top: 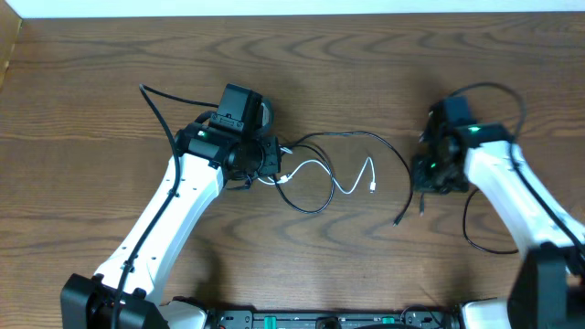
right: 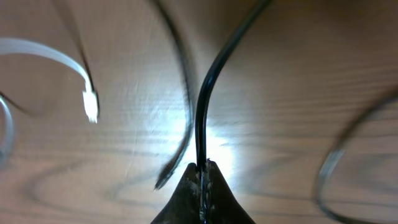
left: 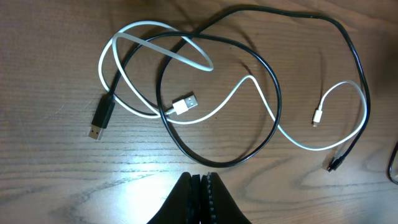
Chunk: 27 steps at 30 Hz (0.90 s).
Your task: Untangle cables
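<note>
A thin black cable [top: 366, 136] and a white cable [top: 343, 185] lie looped over each other at the table's middle. In the left wrist view the black cable [left: 273, 106] crosses the white cable [left: 149, 50], with a black USB plug [left: 99, 119] and a white USB plug [left: 185, 104] at the left. My left gripper [left: 200, 180] is shut and empty just short of the loops; it also shows in the overhead view [top: 272, 164]. My right gripper [right: 203, 165] is shut on a black cable [right: 208, 93] that runs away from the jaws. It sits right of the tangle in the overhead view [top: 422, 178].
A white plug end [right: 91, 106] and a blurred black cable end [right: 165, 177] lie left of the right jaws. A black cable loops on the table by the right arm. An arm cord [top: 160, 105] trails behind the left wrist.
</note>
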Available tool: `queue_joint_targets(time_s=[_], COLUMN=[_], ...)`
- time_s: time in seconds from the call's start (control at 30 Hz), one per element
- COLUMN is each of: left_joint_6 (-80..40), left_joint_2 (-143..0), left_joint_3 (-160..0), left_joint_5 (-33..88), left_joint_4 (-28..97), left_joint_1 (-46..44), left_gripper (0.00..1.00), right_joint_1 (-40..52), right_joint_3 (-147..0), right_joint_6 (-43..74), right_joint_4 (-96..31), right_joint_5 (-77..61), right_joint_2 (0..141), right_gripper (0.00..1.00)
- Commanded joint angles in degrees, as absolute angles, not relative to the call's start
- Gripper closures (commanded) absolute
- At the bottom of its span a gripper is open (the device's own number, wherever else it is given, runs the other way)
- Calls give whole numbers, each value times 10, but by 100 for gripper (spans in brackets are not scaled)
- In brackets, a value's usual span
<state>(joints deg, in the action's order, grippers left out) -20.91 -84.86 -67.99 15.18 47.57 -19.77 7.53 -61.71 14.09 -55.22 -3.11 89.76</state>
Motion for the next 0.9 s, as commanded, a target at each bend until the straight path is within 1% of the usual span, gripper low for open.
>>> queue_joint_targets(time_s=[0.0, 0.13, 0.17, 0.2, 0.3, 0.37, 0.4, 0.43, 0.47, 0.53, 0.57, 0.6, 0.8, 0.83, 0.87], left_joint_6=[-204, -204, -204, -204, -204, -204, -204, -204, -204, -204, -204, -204, -204, -204, -204], left_joint_2=[-854, -854, -854, -854, -854, -854, -854, -854, -854, -854, -854, -854, -854, -854, -854], left_joint_3=[-677, -677, -677, -677, -677, -677, -677, -677, -677, -677, -677, -677, -677, -677, -677], left_joint_5=[159, 159, 159, 159, 159, 159, 159, 159, 159, 159, 159, 159, 159, 159, 159], left_joint_4=[480, 482, 482, 482, 482, 482, 482, 482, 482, 482, 482, 482, 481, 481, 481], left_joint_1=[-197, -197, -197, -197, -197, -197, -197, -197, -197, -197, -197, -197, -197, -197, -197], left_gripper=[92, 92, 92, 92, 92, 92, 92, 92, 92, 92, 92, 92, 92, 92, 92], right_joint_1=[27, -44, -69, -120, -192, -229, -243, -256, -266, -276, -277, -276, -252, -239, -229], right_joint_3=[-632, -632, -632, -632, -632, -632, -632, -632, -632, -632, -632, -632, -630, -628, -627], right_joint_6=[195, 312, 343, 380, 392, 372, 349, 321, 299, 281, 281, 277, 211, 199, 189], right_joint_4=[-564, -604, -615, -624, -605, -574, -559, -543, -530, -516, -513, -511, -523, -534, -538], right_joint_5=[88, 219, 242, 255, 237, 200, 178, 149, 119, 67, 42, 23, -84, -103, -115], right_joint_2=[848, 828, 826, 825, 825, 825, 825, 825, 825, 825, 825, 825, 825, 825, 825], right_gripper=[99, 99, 99, 99, 99, 99, 94, 78, 51, 31, 24, 21, 26, 32, 34])
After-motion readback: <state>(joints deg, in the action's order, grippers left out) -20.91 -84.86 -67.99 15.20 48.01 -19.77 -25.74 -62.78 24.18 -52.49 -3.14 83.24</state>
